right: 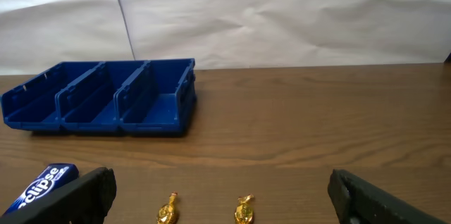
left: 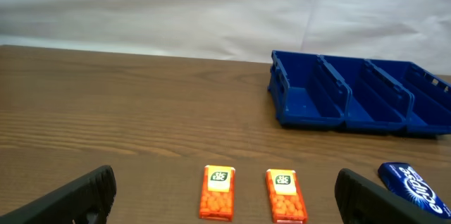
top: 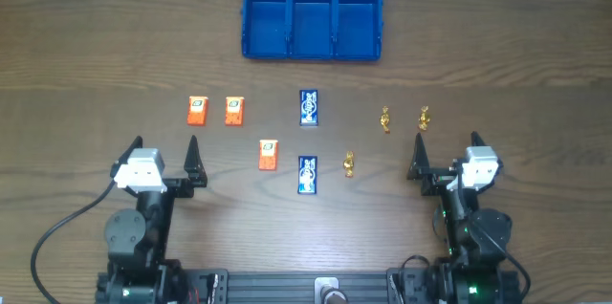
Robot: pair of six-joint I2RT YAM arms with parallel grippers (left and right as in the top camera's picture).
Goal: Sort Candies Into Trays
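Note:
A blue tray [top: 311, 44] with three compartments, all bare, stands at the back centre. Three orange candy boxes [top: 197, 110] [top: 234, 110] [top: 269, 154] lie left of the middle. Two blue packs [top: 308, 108] [top: 307, 174] lie in the centre, and three gold-wrapped candies [top: 385, 119] [top: 424, 118] [top: 350, 163] to the right. My left gripper [top: 164, 156] is open near the front left, short of the orange boxes [left: 218, 192] [left: 285, 195]. My right gripper [top: 448, 151] is open at the front right, short of two of the gold candies [right: 167, 210] [right: 244, 210]. Neither holds anything.
The wooden table [top: 86, 75] is bare to the left and right of the candies and around the tray. A white backdrop [left: 176, 5] rises behind the table's far edge. The arms' bases and cables sit along the front edge.

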